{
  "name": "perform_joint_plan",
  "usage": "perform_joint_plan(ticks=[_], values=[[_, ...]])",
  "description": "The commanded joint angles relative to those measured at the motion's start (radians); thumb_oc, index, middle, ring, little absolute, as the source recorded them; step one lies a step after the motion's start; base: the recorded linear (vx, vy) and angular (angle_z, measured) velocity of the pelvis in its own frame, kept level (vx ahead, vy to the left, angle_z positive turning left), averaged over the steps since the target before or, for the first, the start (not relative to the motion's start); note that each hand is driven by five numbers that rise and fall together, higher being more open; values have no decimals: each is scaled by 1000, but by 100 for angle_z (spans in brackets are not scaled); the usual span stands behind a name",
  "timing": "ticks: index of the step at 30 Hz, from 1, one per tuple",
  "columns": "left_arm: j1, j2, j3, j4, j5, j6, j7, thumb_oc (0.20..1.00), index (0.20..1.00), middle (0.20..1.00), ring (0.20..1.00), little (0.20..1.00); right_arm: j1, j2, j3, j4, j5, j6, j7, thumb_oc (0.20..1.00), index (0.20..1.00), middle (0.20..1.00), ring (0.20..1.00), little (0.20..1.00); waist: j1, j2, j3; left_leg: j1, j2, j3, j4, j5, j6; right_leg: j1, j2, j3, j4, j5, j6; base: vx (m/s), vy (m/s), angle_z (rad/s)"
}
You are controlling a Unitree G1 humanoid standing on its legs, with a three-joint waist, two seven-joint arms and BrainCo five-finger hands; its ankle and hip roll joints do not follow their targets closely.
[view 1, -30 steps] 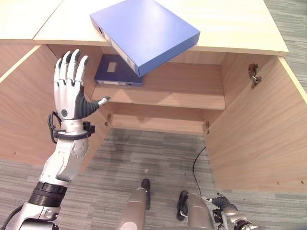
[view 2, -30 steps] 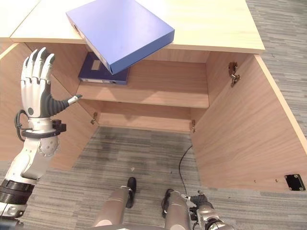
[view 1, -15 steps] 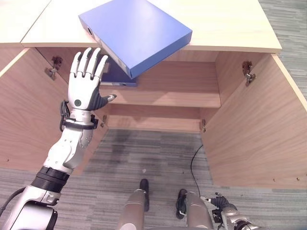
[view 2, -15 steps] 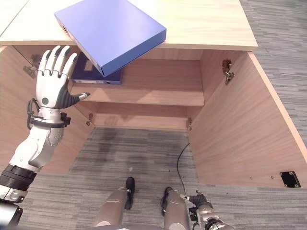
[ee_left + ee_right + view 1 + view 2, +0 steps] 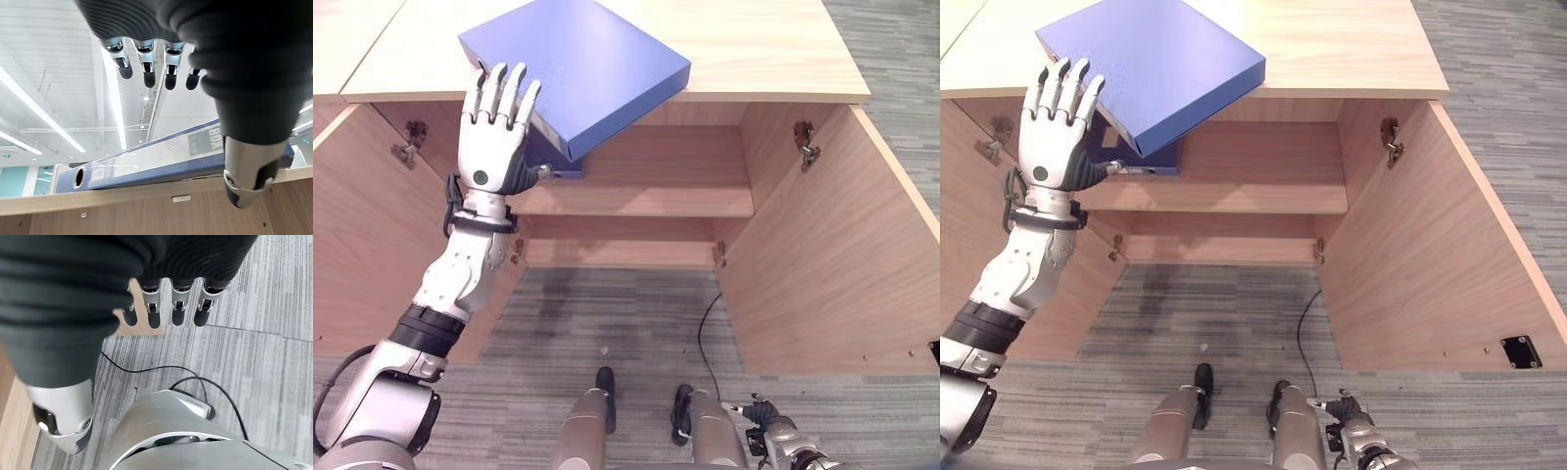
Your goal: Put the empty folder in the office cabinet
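Your left hand (image 5: 492, 132), fingers (image 5: 514, 90) spread straight, sits at the blue folder's (image 5: 582, 64) 9 o'clock edge. The folder overhangs the counter (image 5: 764, 54). A dark folder (image 5: 1136, 159) lies on the cabinet (image 5: 822, 255) shelf (image 5: 646, 201).

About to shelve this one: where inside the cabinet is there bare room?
The upper shelf is bare from the dark folder at its left end to the right wall. That left end is crowded by the left hand and the overhanging blue folder.

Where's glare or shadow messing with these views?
Left wrist view: bright ceiling strip lights behind the left hand, sheen along the blue folder's spine. Eye views: even light, the folder casting shadow into the cabinet's upper left, darkening a second folder there. Right wrist view: no glare.
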Motion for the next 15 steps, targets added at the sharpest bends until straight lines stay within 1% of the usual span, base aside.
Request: perform_joint_plan(ticks=[1,6,15], values=[[-82,53,26,12,45,29,26,1000,1000,1000,1000,1000,9,-32,29,10,-18,-11,-3,1000,1000,1000,1000,1000,-12,9,-30,-19,-5,-18,75,-137,41,62,-10,11,-176,133,49,0,0,0],[-105,55,23,11,46,41,34,1000,1000,1000,1000,1000,3,-31,34,11,-17,-13,-7,1000,1000,1000,1000,1000,-15,9,-30,-14,-8,-14,63,-135,41,63,-11,15,-188,145,53,0,0,0],[-153,59,-27,34,64,44,24,1000,1000,1000,1000,1000,-6,-33,46,12,-15,-15,-7,1000,1000,1000,1000,1000,-21,12,-30,-19,-6,-7,58,-131,43,53,-9,20,-201,153,55,-2,2,0]])
